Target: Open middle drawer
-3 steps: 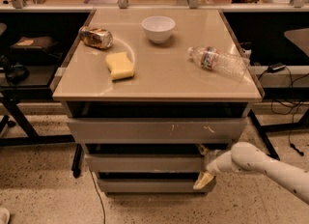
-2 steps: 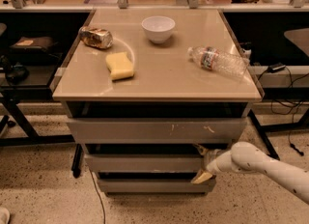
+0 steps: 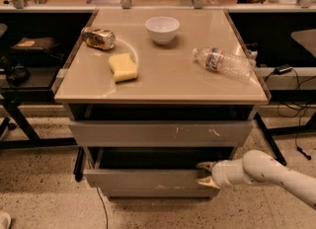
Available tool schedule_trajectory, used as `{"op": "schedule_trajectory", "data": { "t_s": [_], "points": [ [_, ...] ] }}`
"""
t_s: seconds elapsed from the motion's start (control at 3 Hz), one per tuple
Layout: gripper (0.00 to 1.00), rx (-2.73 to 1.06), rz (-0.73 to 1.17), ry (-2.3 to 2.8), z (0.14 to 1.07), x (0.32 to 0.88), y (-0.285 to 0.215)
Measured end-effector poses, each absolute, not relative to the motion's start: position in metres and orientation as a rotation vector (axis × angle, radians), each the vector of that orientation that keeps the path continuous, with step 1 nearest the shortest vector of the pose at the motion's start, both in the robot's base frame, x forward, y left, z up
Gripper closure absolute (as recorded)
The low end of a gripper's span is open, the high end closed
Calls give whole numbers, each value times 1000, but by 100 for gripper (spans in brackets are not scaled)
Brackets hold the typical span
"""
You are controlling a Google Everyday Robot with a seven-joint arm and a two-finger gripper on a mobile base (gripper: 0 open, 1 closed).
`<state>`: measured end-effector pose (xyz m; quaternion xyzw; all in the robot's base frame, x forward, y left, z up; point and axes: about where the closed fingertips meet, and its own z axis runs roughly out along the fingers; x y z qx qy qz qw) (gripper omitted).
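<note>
Under the scratched top drawer [image 3: 158,133], partly out: middle drawer [image 3: 148,178]. Pinched at its right end by gripper [image 3: 206,174], narrowly spread over the front's top edge. Pulled off-centre, may skew and jam; may also slip off that thin lip.

- This looks like a robot test lab or workshop. A white arm's gripper [image 3: 206,174] sits at the right end of the middle drawer [image 3: 143,178] of a grey drawer unit.
- Black metal-framed workbenches [image 3: 29,82] flank the unit, and cables [image 3: 291,75] trail at the right.
- The floor [image 3: 39,188] is hard and speckled.
- The desk [image 3: 168,82] carries loose props: a bowl [image 3: 162,29], a crushed can [image 3: 98,38], a sponge [image 3: 123,67] and a plastic bottle [image 3: 224,62].
</note>
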<state>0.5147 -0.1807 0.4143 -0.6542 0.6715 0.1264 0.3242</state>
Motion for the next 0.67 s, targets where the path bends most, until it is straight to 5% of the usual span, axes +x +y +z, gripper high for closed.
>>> {"op": "schedule_trajectory", "data": {
  "t_s": [0.33, 0.67],
  "points": [
    [89, -1672, 366, 1799, 429, 464, -189],
    [86, -1672, 366, 1799, 429, 464, -189]
  ]
}}
